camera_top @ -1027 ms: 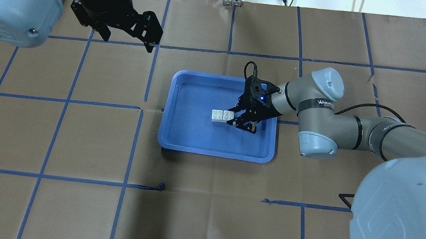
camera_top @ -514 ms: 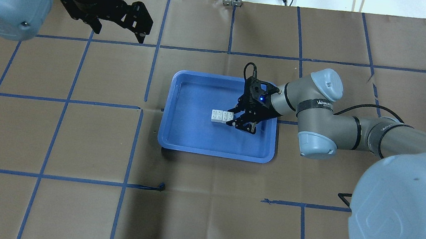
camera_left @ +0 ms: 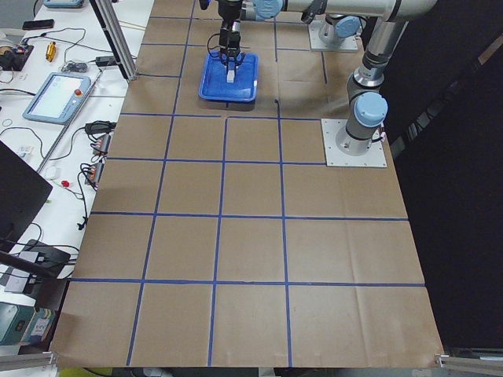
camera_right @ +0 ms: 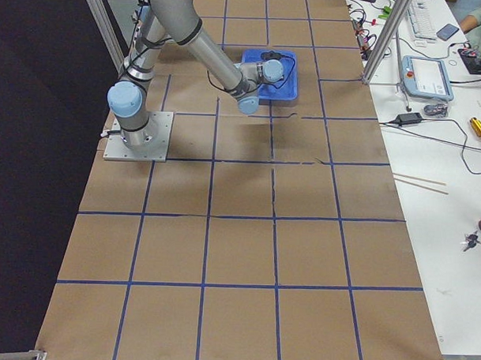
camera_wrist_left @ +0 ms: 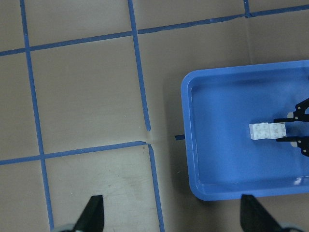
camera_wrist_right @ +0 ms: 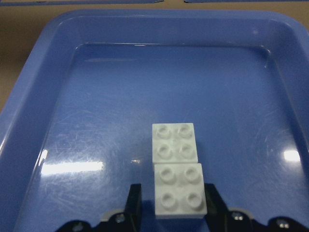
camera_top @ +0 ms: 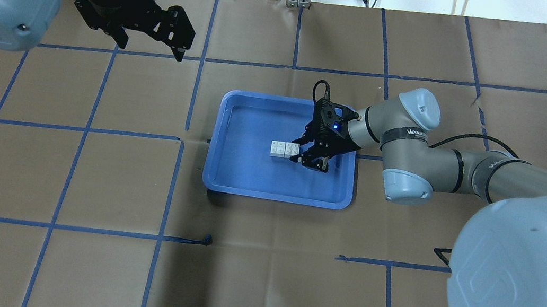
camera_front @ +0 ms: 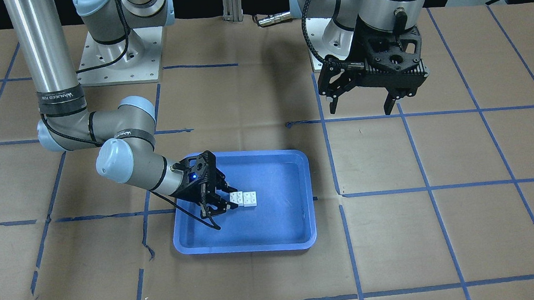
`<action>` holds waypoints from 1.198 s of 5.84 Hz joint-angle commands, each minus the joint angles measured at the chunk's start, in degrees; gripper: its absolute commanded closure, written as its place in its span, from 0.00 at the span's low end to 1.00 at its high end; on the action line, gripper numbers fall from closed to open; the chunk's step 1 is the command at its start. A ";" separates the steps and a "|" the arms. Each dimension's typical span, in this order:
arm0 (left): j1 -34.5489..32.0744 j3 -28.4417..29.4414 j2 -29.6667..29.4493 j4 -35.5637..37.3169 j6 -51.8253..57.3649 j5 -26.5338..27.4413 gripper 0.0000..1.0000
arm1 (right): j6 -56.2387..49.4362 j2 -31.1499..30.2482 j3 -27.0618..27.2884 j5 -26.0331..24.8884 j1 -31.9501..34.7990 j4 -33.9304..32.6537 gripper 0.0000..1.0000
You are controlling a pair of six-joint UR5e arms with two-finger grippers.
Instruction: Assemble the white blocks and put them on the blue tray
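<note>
Two white blocks (camera_top: pixel 285 149) lie joined side by side on the floor of the blue tray (camera_top: pixel 273 193), studs up. They also show in the front view (camera_front: pixel 243 199), the right wrist view (camera_wrist_right: pixel 175 147) and the left wrist view (camera_wrist_left: pixel 267 130). My right gripper (camera_top: pixel 298 151) is low in the tray with its jaws on either side of the nearer block. In the right wrist view a thin gap shows beside one finger (camera_wrist_right: pixel 135 200), so it reads as open. My left gripper (camera_top: pixel 152 45) hangs wide open and empty, high above the table, far to the left of the tray.
The table is covered in brown paper with a blue tape grid. The arm bases (camera_front: pixel 119 61) stand at the robot's edge. In the side views a pendant (camera_right: pixel 426 76), cables and tools lie on a white bench beside the table.
My left arm has barely moved, its gripper still open. The right gripper and the blocks have not moved.
</note>
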 commanded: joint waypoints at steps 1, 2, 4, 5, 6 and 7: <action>0.20 0.72 -0.17 -1.25 -0.07 -0.11 0.01 | 0.06 0.11 -0.02 0.09 0.00 -0.07 0.15; 0.20 0.72 -0.17 -1.25 0.02 -0.11 0.01 | -0.03 0.37 -0.11 0.09 0.00 -0.07 0.05; 0.20 0.81 -0.17 -1.25 0.02 -0.28 0.01 | 1.10 -0.15 -0.89 -0.44 0.00 0.28 0.00; 0.20 0.81 -0.17 -1.25 0.02 -0.37 0.01 | 5.99 -0.33 -3.16 -1.13 0.00 0.46 0.00; 0.20 0.89 -0.17 -1.25 0.02 -0.37 0.01 | 8.47 -1.29 -4.06 -1.40 -0.17 1.24 0.00; 0.20 0.90 -0.17 -1.17 0.02 -0.29 0.01 | 8.59 -3.04 -4.07 -4.71 -0.17 1.43 0.00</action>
